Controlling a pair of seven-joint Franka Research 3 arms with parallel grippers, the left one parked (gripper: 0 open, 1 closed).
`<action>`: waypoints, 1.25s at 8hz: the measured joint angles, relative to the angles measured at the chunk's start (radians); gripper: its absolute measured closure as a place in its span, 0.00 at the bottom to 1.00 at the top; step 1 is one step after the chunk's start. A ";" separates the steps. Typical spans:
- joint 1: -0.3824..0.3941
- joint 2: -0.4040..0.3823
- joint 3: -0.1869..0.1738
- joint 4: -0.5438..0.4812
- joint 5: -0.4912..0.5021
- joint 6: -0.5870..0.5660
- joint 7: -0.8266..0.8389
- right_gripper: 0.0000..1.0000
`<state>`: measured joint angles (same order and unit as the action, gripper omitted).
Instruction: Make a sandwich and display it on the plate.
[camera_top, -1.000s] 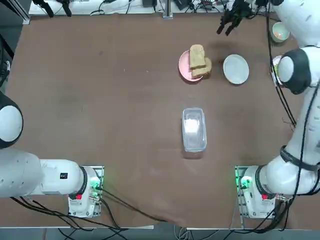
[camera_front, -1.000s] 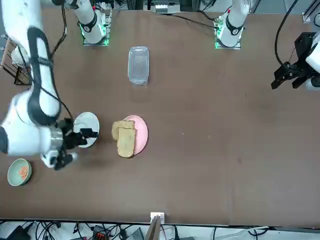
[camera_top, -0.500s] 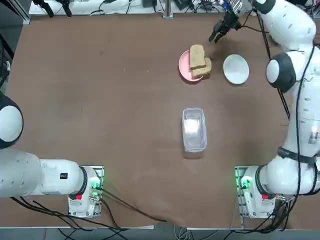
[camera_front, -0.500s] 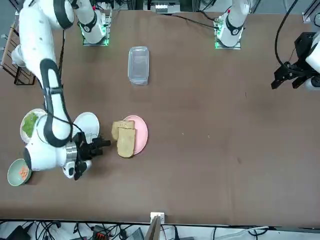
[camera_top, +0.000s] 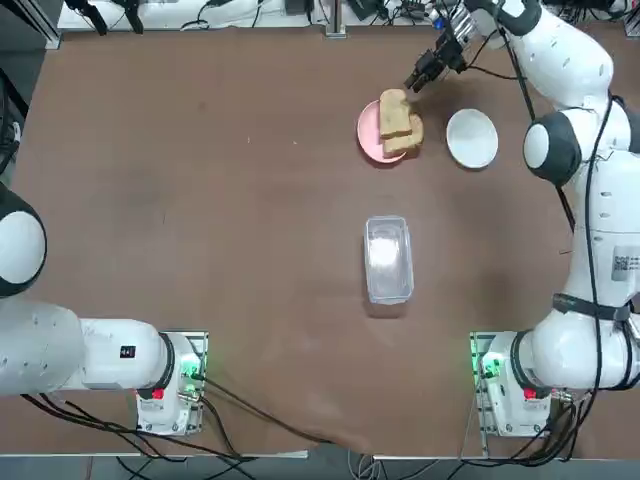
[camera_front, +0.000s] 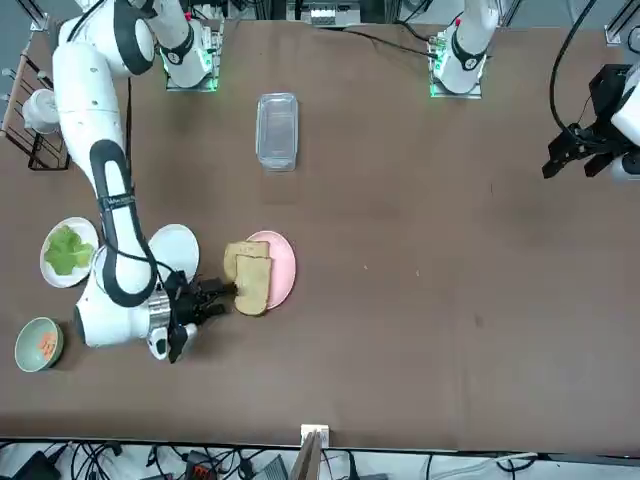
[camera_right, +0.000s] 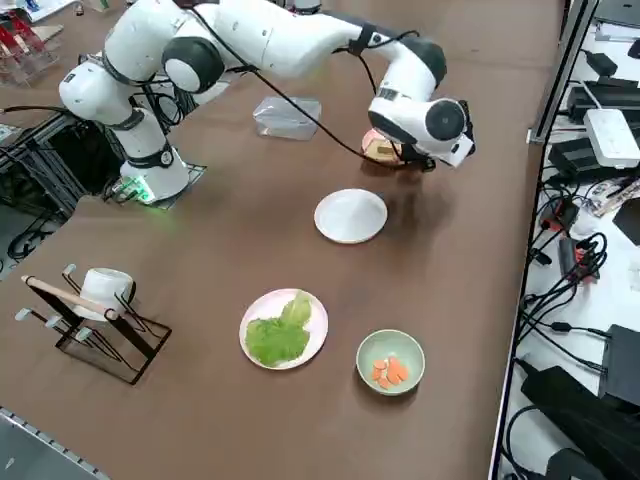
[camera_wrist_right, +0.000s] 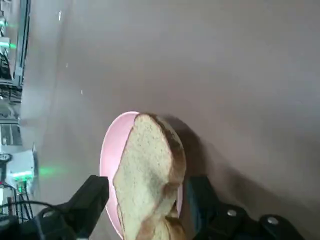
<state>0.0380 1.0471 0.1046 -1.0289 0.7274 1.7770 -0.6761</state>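
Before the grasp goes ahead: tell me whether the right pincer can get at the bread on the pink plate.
Probably yes. The right pincer is open, its fingers either side of the bread on the pink plate, with nothing between them.

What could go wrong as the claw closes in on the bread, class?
1. The open right claw straddles the top bread slice, which overlaps the other slice; closing could drag both.
2. The slices overhang the pink plate, so a nudge may tip one onto the table.
3. The white plate sits close beside; the arm's swing could knock it.
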 joint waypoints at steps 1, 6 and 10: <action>-0.001 0.005 0.000 0.001 0.005 0.013 -0.005 0.05; -0.003 0.033 0.002 0.002 0.018 0.054 -0.033 0.05; -0.001 0.051 0.022 0.002 0.019 0.076 -0.038 0.06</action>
<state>0.0374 1.0981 0.1266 -1.0274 0.7466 1.8534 -0.7141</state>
